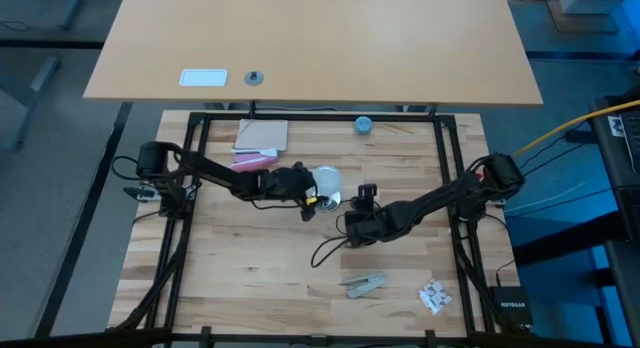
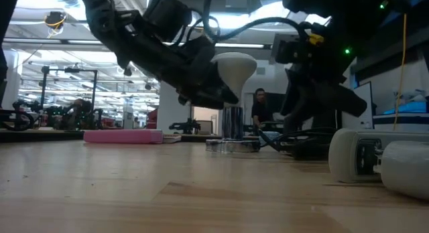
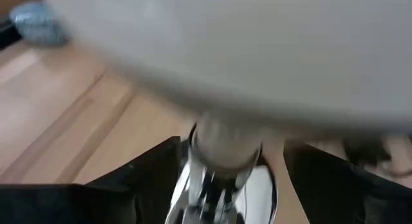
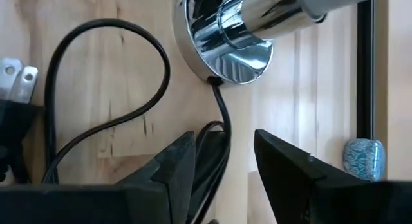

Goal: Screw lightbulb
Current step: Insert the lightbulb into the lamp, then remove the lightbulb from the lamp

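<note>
The white lightbulb (image 2: pixel 234 64) stands upright, neck down, in a chrome socket (image 2: pixel 232 122) on a round silver base (image 2: pixel 232 145) at the table's middle. It also shows in the high view (image 1: pixel 328 178). My left gripper (image 3: pixel 228 185) is open. Its fingers (image 3: pixel 151 179) stand on either side of the bulb's neck (image 3: pixel 225 143), with a gap showing on each side. My right gripper (image 4: pixel 222 166) is open, low over the table just near-right of the base. The thin black cord (image 4: pixel 217 130) runs from the base between its fingers.
A pink block (image 1: pixel 252 160) and a flat card (image 1: pixel 262 136) lie far left of the lamp, and a small blue object (image 1: pixel 363 124) lies at the far edge. The cord's plug (image 4: pixel 16 76) lies on the table. A silver piece (image 1: pixel 365 284) and a small packet (image 1: pixel 433 296) lie near the front.
</note>
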